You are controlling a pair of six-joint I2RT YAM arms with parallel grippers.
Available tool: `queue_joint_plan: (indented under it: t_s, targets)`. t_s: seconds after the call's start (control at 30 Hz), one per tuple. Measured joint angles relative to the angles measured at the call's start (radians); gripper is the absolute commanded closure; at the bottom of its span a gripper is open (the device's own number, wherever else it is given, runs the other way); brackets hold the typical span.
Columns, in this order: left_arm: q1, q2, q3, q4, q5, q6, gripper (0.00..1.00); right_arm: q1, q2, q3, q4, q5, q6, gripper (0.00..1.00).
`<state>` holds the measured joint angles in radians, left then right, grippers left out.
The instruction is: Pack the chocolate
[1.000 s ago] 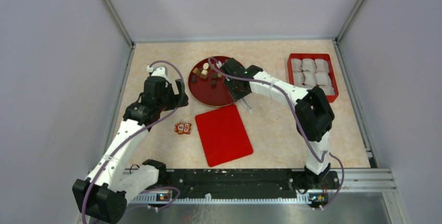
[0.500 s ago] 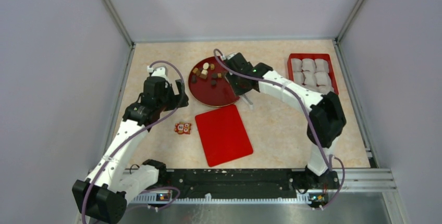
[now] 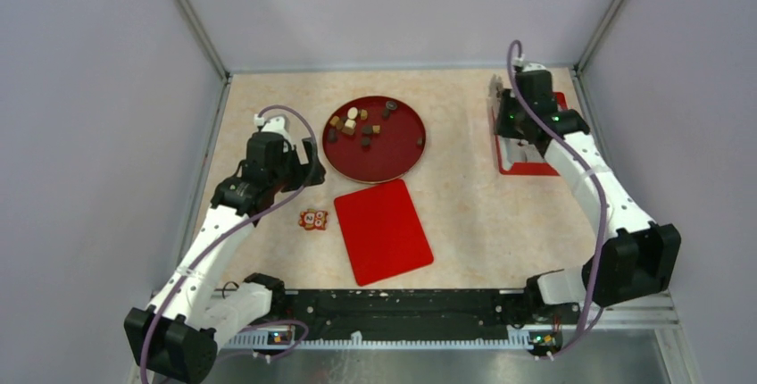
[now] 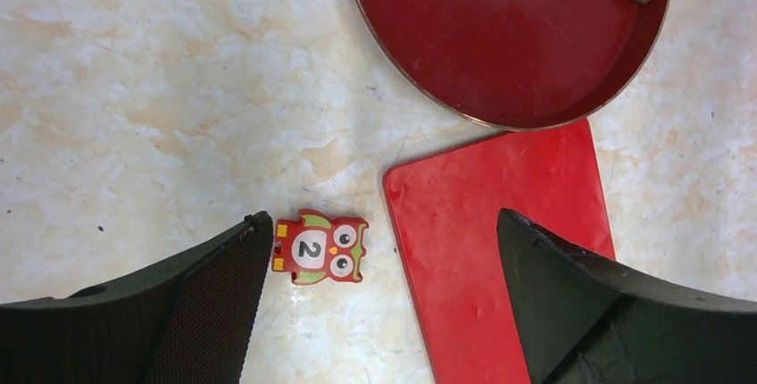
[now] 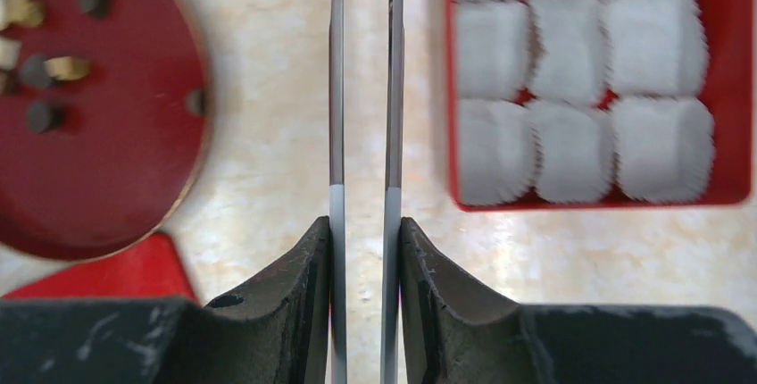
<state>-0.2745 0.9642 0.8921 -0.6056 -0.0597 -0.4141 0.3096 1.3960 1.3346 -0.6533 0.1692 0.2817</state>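
The chocolate (image 3: pixel 357 125) is several small brown, tan and white chunks on a round dark-red plate (image 3: pixel 402 147); it also shows in the right wrist view as chocolate (image 5: pixel 45 67) at the left. My right gripper (image 5: pixel 364 228) is shut on a pair of metal tweezers (image 5: pixel 337 89). The tweezer tips run out of the top of that view, so whether they carry anything is hidden. From above, the right gripper (image 3: pixel 522 114) hangs over the red box (image 3: pixel 527 168) of white paper cups (image 5: pixel 571 45). My left gripper (image 4: pixel 384 223) is open above the table, holding nothing.
A flat red lid (image 3: pixel 382 230) lies at the centre front, below the plate. A small red owl packet (image 4: pixel 320 248) lies just inside my left finger. The red box's rim (image 5: pixel 589 203) stands right of the tweezers. Grey walls close in the table.
My right arm has swung from the plate across to the right and now hangs over the red box, tweezers still in its grip. The left arm has not moved.
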Motion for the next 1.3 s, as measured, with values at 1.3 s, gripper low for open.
queue_joint_plan:
  t_s: [1.3]
  targets:
    - [0.000,0.014,-0.024,0.023,0.127,-0.055,0.01,-0.339,0.279,-0.005,0.140,-0.193,0.019,0.89]
